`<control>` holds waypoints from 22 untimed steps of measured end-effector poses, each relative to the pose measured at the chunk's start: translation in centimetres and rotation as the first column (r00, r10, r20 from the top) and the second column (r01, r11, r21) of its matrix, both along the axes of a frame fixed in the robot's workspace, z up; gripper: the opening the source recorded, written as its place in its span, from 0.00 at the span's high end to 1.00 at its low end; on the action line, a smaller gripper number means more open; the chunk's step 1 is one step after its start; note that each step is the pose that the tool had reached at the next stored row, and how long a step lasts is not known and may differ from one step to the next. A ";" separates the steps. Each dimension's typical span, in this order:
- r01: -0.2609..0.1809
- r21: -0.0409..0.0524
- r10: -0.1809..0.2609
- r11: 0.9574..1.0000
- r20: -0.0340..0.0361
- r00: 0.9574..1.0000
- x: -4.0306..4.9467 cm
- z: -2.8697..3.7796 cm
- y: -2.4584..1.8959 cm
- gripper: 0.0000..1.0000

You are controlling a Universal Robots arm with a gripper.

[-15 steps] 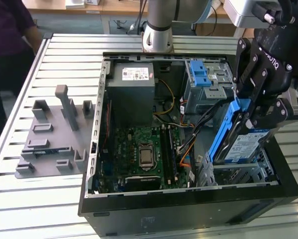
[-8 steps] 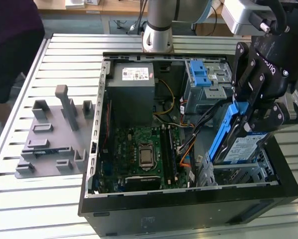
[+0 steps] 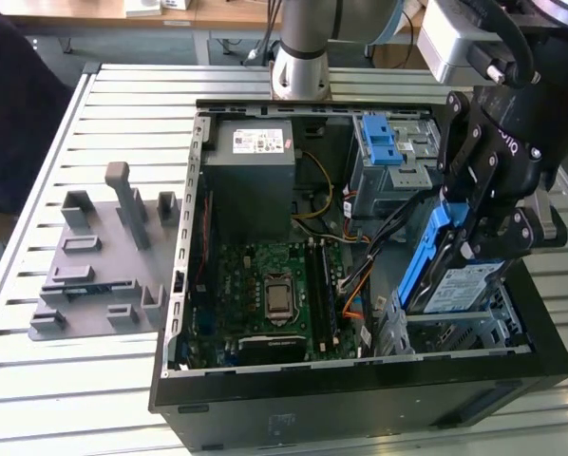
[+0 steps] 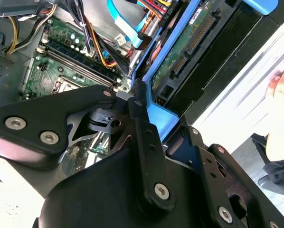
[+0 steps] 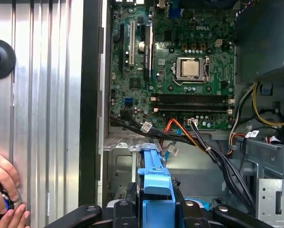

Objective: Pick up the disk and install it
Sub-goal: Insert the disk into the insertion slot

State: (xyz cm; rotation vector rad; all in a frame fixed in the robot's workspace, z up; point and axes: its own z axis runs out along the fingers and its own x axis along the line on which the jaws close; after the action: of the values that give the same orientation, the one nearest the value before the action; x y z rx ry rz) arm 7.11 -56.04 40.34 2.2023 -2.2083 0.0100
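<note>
- Gripper [image 3: 474, 237] is clamped on the disk [image 3: 458, 288], held tilted, lower right of the exterior view.
- Square its rails to the bay [image 3: 474, 334]; avoid the cables [image 3: 384, 233].

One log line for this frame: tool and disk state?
tool: shut on disk | disk: tilted, lower end at drive bay, not lying flat | computer case: side open
</note>
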 end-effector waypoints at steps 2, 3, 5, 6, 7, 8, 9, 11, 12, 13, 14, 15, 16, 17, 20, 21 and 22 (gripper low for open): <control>0.000 0.000 0.000 1.000 0.000 1.000 0.00 -0.20 -0.02 0.64; 0.000 0.000 0.000 1.000 0.000 1.000 0.00 -0.30 -0.03 0.64; 0.000 0.000 0.000 1.000 0.000 1.000 0.00 -0.51 -0.05 0.64; 0.000 0.000 0.000 1.000 0.000 1.000 0.00 -0.61 -0.06 0.64; 0.000 0.000 0.000 1.000 0.001 1.000 0.00 -0.72 -0.06 0.64; 0.000 0.000 0.000 1.000 0.001 1.000 0.00 -0.84 -0.08 0.64; 0.000 0.000 0.000 1.000 0.001 1.000 0.00 -0.94 -0.09 0.64; 0.000 0.000 0.000 1.000 0.001 1.000 0.00 -1.14 -0.10 0.64; 0.000 0.000 0.000 1.000 0.001 1.000 0.00 -1.24 -0.11 0.64; 0.000 0.000 0.000 1.000 0.001 1.000 0.00 -1.34 -0.12 0.64; 0.000 0.000 0.000 1.000 0.001 1.000 0.00 -1.44 -0.12 0.64; 0.000 0.000 0.000 1.000 0.001 1.000 0.00 -1.55 -0.13 0.64; 0.000 0.000 0.000 1.000 0.001 1.000 0.00 -1.67 -0.14 0.64; 0.000 0.000 0.000 1.000 0.002 1.000 0.00 -1.78 -0.14 0.64; 0.000 0.000 0.000 1.000 0.002 1.000 0.00 -2.10 -0.16 0.64; 0.000 0.000 0.000 1.000 0.002 1.000 0.00 -2.23 -0.17 0.64; 0.000 0.000 0.000 1.000 0.002 1.000 0.00 -2.35 -0.18 0.64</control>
State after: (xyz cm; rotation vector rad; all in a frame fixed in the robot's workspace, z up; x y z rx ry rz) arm 7.11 -56.22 38.00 2.2030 -2.2092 0.0120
